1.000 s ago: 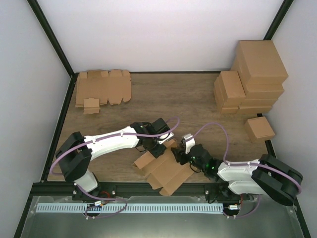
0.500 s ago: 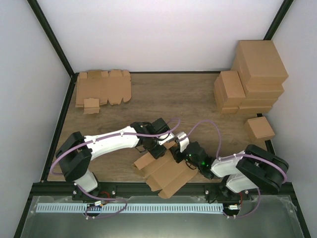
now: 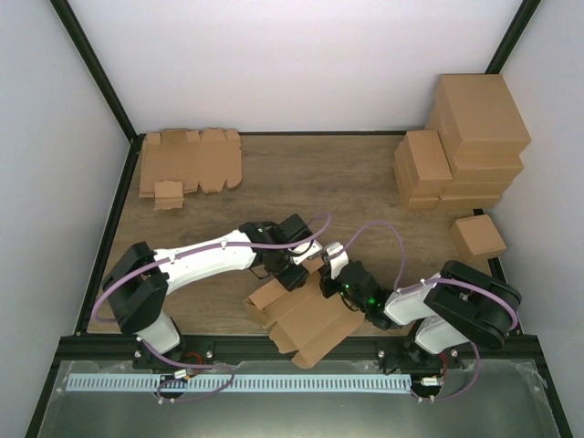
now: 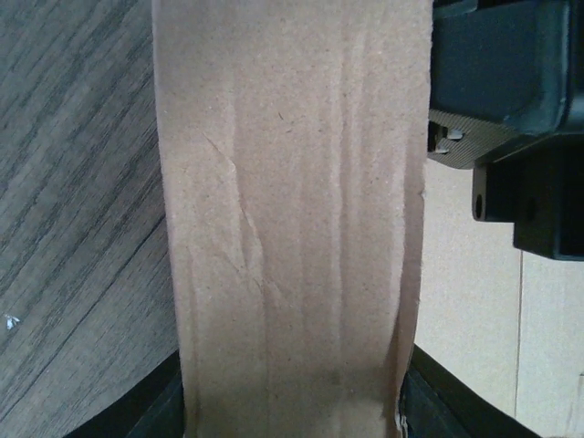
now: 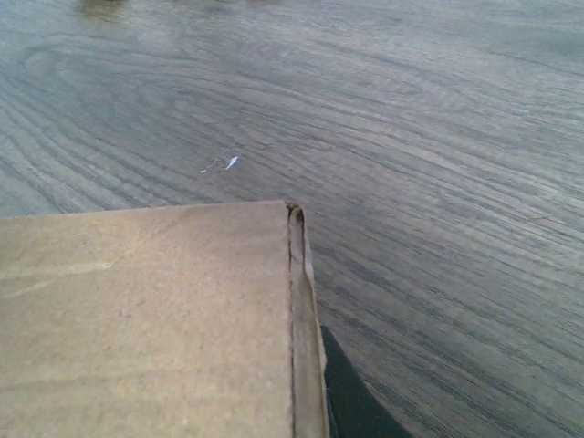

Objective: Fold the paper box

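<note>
The paper box [image 3: 306, 318], plain brown creased cardboard, lies partly folded near the table's front centre. My left gripper [image 3: 296, 270] is at its far left side, part open around a raised panel. In the left wrist view that panel [image 4: 292, 219] runs up between the dark fingers [image 4: 155, 415], and my left gripper [image 4: 292, 406] is part open, with a finger at each edge. My right gripper [image 3: 330, 274] meets the box from the right. In the right wrist view a doubled cardboard edge [image 5: 299, 301] lies against one dark finger [image 5: 351, 401], with my right gripper [image 5: 315, 392] shut on it. The other finger is hidden under the cardboard.
Flat die-cut cardboard sheets [image 3: 189, 162] lie at the back left. A stack of brown cartons [image 3: 461, 137] stands at the back right, with one small closed box [image 3: 478, 237] in front of it. The black frame rail [image 3: 228, 343] runs along the near edge.
My right arm has swung left to the box and its gripper has closed on the cardboard edge. The box has shifted slightly. The left gripper has stayed part open.
</note>
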`<state>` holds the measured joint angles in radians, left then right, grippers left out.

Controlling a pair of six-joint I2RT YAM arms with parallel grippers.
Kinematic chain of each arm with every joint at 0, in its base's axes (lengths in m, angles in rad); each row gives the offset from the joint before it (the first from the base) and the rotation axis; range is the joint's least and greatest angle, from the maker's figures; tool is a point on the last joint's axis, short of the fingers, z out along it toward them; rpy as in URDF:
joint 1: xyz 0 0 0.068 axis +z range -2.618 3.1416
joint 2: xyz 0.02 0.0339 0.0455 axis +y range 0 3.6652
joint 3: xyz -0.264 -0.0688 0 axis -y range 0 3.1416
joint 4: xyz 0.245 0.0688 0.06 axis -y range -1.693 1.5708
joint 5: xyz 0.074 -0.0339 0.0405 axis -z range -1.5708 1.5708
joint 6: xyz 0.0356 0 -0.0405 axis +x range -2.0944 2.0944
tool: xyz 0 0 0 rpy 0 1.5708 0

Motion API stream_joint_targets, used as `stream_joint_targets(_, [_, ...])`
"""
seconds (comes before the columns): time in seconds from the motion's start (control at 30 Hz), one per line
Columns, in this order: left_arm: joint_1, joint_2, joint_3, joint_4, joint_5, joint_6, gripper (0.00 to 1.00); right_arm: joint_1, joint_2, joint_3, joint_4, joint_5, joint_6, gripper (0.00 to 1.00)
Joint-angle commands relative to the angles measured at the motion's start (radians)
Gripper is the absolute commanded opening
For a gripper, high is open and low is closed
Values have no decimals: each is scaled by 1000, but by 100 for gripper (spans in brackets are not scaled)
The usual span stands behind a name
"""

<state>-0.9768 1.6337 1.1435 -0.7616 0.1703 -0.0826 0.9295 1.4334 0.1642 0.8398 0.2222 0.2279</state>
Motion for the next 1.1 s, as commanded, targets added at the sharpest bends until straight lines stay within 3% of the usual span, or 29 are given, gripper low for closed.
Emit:
stream_joint_targets(0.0, [-7,19,33,1,79,-4,48,5,20,51,0,121,46,2])
stream_joint_targets(0.17, [1,25,41,-2,89,-16,48,6,26,49,-9,131,59,2])
stream_joint_targets(0.33, [12,33,41,-7,68,-20,48,5,7,24,1,92,62,29])
stream_joint_targets(0.63, [20,41,53,-15,40,-19,48,8,-32,-6,-36,63,86,33])
stream_joint_targets(0.77, [22,45,58,-20,35,-12,48,17,-31,-28,-27,54,103,42])
stream_joint_targets(0.87, [24,46,62,-28,34,-6,48,20,-30,-37,-33,60,115,40])
stream_joint_targets(1.0, [23,45,64,-30,45,2,48,19,-35,-29,-55,106,120,17])
stream_joint_targets(1.07, [23,44,62,-31,54,4,48,20,-36,-19,-52,114,107,10])
